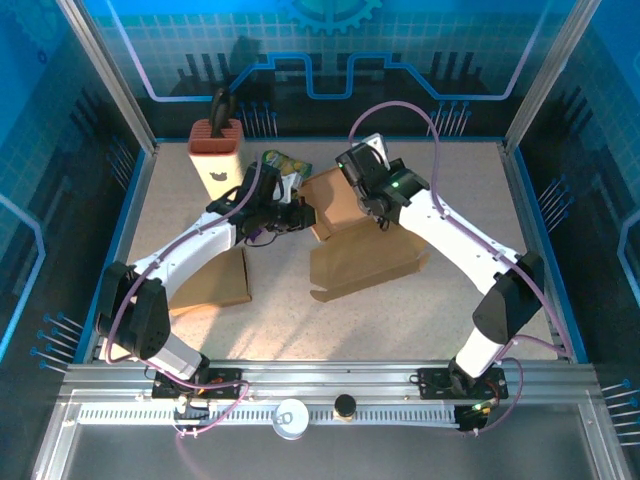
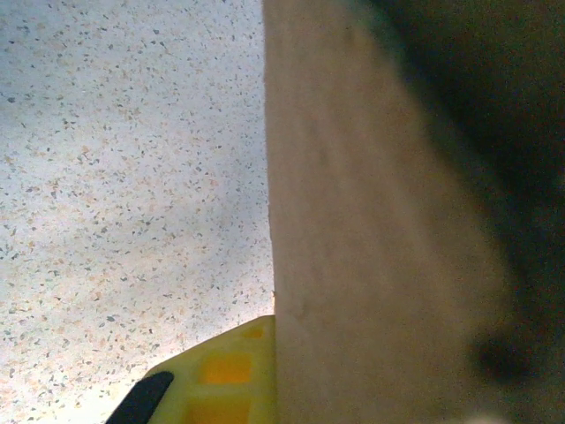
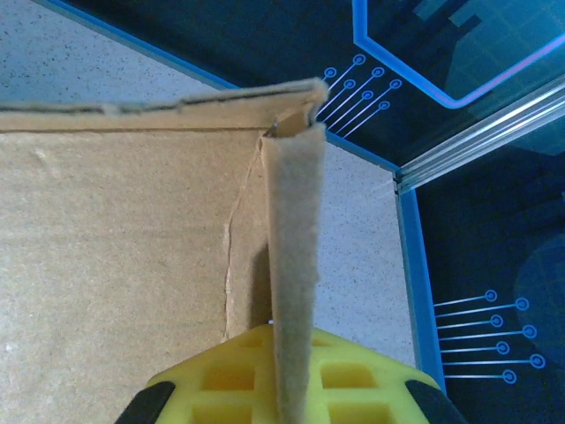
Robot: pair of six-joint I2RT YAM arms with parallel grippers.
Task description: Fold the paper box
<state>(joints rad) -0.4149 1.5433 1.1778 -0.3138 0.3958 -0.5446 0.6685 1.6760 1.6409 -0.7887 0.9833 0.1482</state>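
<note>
speckled table (image 2: pixel 132 177), paper box (image 3: pixel 132 247) wall edge-on

TOP EXTERNAL: high, behind the near edge, facing down and forward, far, takes in the whole worktop (image 1: pixel 470 200) | LEFT WRIST: facing down, pressed near a blurred cardboard box (image 2: pixel 371 221) panel | RIGHT WRIST: close, along a flap edge, toward the blue enclosure wall (image 3: pixel 459 53) | SHARED: cardboard box, speckled worktop

**Blue-walled cell, speckled table**

The table (image 1: pixel 480 180) is pale beige and speckled, edged by a blue strip (image 1: pixel 124 230). Dark blue walls (image 1: pixel 420 50), printed with circuit lines and a gear (image 1: pixel 335 12), stand on three sides between aluminium posts (image 1: pixel 107 75). A slotted aluminium rail (image 1: pixel 330 380) runs along the near edge. The light is bright and even.
</note>
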